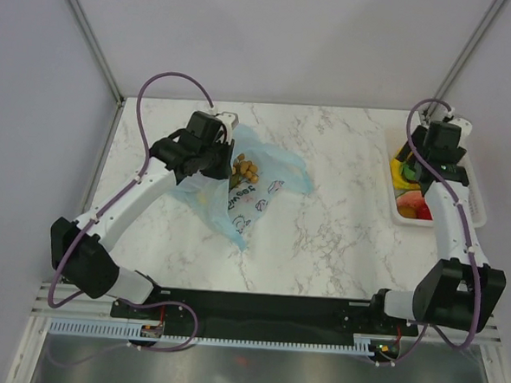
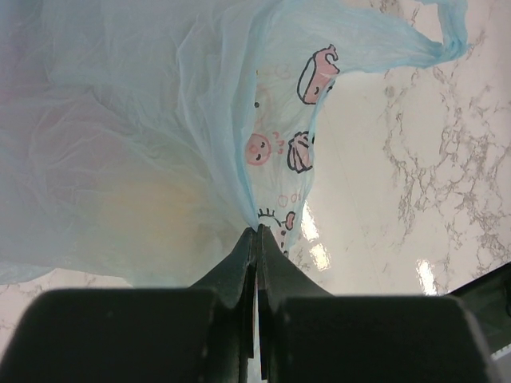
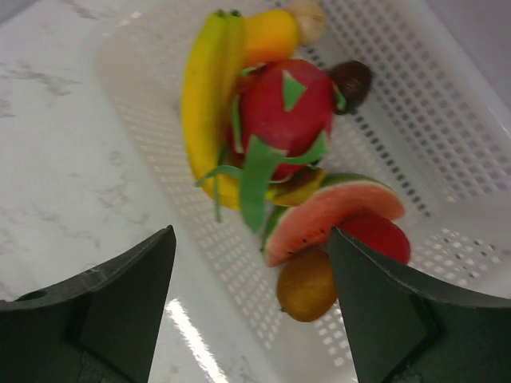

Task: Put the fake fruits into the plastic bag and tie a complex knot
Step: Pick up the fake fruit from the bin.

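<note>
The light-blue plastic bag (image 1: 243,182) lies on the marble at the left, with a tan round cluster (image 1: 245,170) and something yellow inside. My left gripper (image 2: 257,231) is shut on a fold of the bag (image 2: 160,136) beside its doodle panel. My right gripper (image 3: 251,263) is open above the white mesh basket (image 3: 447,120). In that basket lie a yellow banana (image 3: 209,96), a pink-red dragon fruit (image 3: 283,116), a watermelon slice (image 3: 331,215), a dark ball (image 3: 351,80) and a tan-orange round fruit (image 3: 307,283).
The basket (image 1: 396,204) stands at the table's right edge under the right arm. Grey walls with metal posts close in the back and sides. Bare marble lies between the bag and the basket. A black rail runs along the near edge.
</note>
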Controlling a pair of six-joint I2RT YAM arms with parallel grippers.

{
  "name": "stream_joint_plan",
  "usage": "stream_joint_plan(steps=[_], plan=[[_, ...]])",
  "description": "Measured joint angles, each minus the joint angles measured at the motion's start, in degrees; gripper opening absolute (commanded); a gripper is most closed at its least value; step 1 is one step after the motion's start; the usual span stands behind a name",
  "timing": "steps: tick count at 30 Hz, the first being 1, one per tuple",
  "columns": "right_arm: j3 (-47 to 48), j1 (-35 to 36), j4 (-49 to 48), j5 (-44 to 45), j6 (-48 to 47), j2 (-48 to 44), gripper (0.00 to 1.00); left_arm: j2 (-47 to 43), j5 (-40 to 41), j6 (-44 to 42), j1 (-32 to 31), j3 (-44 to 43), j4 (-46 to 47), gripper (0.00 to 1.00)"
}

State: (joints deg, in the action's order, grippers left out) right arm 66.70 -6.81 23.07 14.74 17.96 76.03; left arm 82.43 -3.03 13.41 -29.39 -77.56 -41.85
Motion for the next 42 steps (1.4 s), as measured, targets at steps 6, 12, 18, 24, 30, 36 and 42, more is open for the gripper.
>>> stream_joint_plan(steps=[6, 12, 18, 24, 30, 36, 42], plan=[[0.8, -6.1, 9.7, 5.1, -2.8, 5.3, 0.94, -0.5, 0.0, 0.0, 0.0, 1.6, 0.0, 0.02], [1.5, -10.7, 12.9, 6.1, -4.3, 9.7, 0.94, -0.7, 0.0, 0.0, 0.0, 2.9, 0.1, 0.02], [1.5, -13.7, 13.2, 4.3, -7.0, 14.5, 0.93, -0.7, 0.0, 0.0, -0.1, 3.3, 0.2, 0.02], [1.7, -15.4, 13.9, -0.9, -9.5, 17.5, 0.98, -0.7, 0.0, 0.0, -0.7, 3.8, 0.3, 0.02], [1.7, -16.7, 13.6, -2.3, -10.4, 20.3, 0.98, -0.7, 0.5, 0.0, -0.7, 5.2, 0.3, 0.02], [1.7, -18.2, 12.0, -3.2, -11.2, 25.5, 0.8, -0.7, 1.2, 0.1, -1.4, 5.4, 0.3, 0.02], [1.9, -19.7, 11.2, -4.5, -11.2, 26.0, 0.57, -0.5, 1.6, 0.1, -2.0, 5.4, 0.3, 0.02]])
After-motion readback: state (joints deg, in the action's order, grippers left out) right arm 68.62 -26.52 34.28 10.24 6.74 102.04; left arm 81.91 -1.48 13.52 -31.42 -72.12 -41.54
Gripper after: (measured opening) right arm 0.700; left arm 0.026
